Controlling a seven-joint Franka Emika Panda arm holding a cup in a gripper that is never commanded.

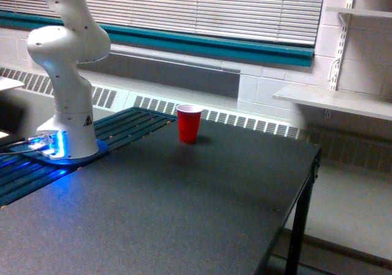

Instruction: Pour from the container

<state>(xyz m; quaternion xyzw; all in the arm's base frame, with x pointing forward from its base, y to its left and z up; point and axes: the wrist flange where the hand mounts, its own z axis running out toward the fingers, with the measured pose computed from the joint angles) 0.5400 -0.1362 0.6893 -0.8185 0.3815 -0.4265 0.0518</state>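
Near the far edge of the dark table (184,207), close to its left end and just in front of the long radiator grille (245,122) under the window, a red plastic party cup (188,124) stands upright with its white inside open to the ceiling. It sits alone on bare tabletop, well apart from everything else, which reads as a deliberate placing: a receiving vessel set where an arm can swing over it from above with nothing to knock. At the table's corner on the exterior view's left, the white base and lower links of the Franka arm (66,73) rise from a blue-lit mounting plate (52,149) beside a run of dark slats (131,125); the arm climbs straight out of the top of the picture, so its upper links and wrist are out of sight. The gripper is not in view, and whether its fingers are clenched, released or grasping anything cannot be told. The container to be poured from is likewise nowhere visible; my guess is that it is carried high above the frame, since nothing else stands on the table. No stream or spilled grains show on the surface around the cup, so the pour looks not yet begun, and the next move would likely call for bringing the container down over the cup's mouth.
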